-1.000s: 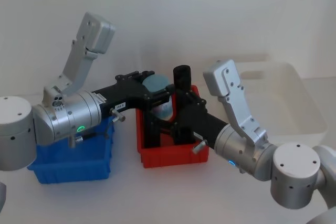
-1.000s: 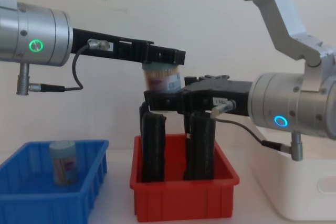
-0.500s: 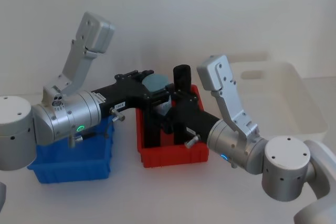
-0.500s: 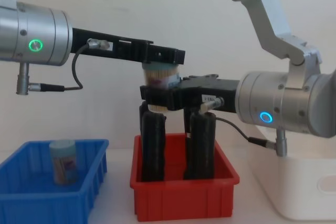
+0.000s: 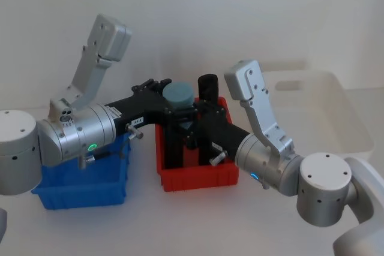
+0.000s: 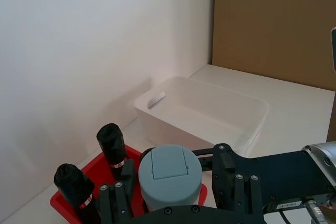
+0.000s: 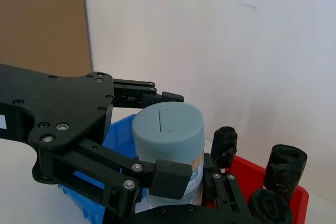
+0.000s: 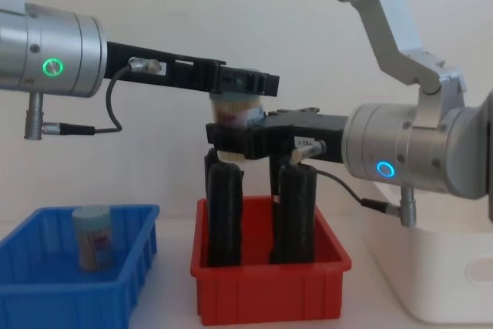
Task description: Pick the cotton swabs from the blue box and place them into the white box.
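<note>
A cotton swabs jar [image 8: 235, 112] with a pale teal lid [image 5: 179, 93] hangs in the air above the red bin. My right gripper [image 8: 231, 138] comes in from the right and is shut on the jar's lower body. My left gripper [image 8: 246, 84] reaches in from the left at lid height, its fingers spread open on either side of the lid. Another cotton swabs jar [image 8: 92, 238] stands upright in the blue box [image 8: 46, 298] at the lower left. The white box [image 5: 336, 118] sits at the right, beyond my right arm.
A red bin [image 8: 269, 292] stands between the blue box and the white box, right under the held jar. It holds tall black upright objects [image 8: 225, 213] that reach nearly up to my right gripper. A plain wall closes the back.
My right arm slid left and closed on the jar's lower body. The left gripper's fingers have spread apart, so the lid shows more fully.
</note>
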Available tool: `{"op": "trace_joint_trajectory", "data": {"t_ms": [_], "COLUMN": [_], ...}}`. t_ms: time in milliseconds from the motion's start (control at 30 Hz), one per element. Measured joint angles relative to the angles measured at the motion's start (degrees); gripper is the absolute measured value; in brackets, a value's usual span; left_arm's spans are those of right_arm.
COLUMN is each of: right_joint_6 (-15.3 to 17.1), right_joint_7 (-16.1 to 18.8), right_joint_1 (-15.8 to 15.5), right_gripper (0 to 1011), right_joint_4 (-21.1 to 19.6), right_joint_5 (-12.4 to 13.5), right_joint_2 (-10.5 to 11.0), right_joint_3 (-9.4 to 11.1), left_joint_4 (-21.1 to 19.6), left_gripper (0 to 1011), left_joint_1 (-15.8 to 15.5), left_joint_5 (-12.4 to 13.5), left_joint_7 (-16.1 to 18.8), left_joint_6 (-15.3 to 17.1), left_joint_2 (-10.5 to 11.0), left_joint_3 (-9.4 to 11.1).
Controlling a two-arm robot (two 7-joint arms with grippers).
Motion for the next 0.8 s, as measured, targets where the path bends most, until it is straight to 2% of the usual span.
{"op": "trace_joint_trajectory", "data": {"t_ms": [433, 800], "right_joint_6": [-0.06, 0.40], "right_joint_7": [-2.56, -8.40], "right_joint_1": [-0.36, -4.03], "right_gripper": [642, 642], "right_joint_4": [-0.62, -6.08], "right_joint_5": [-0.80, -0.17], "right_joint_2": [0.29, 2.73], "right_joint_3": [-0.07, 0.98], "left_joint_4": [0.00, 0.00], "left_gripper": [1004, 1004], "left_joint_1": [0.00, 0.00], "left_joint_5": [0.01, 0.01], "left_joint_7": [0.00, 0.00], "left_joint_6": [0.00, 0.00], "left_joint_2": [0.00, 0.00], "left_joint_3": [0.00, 0.00]}}
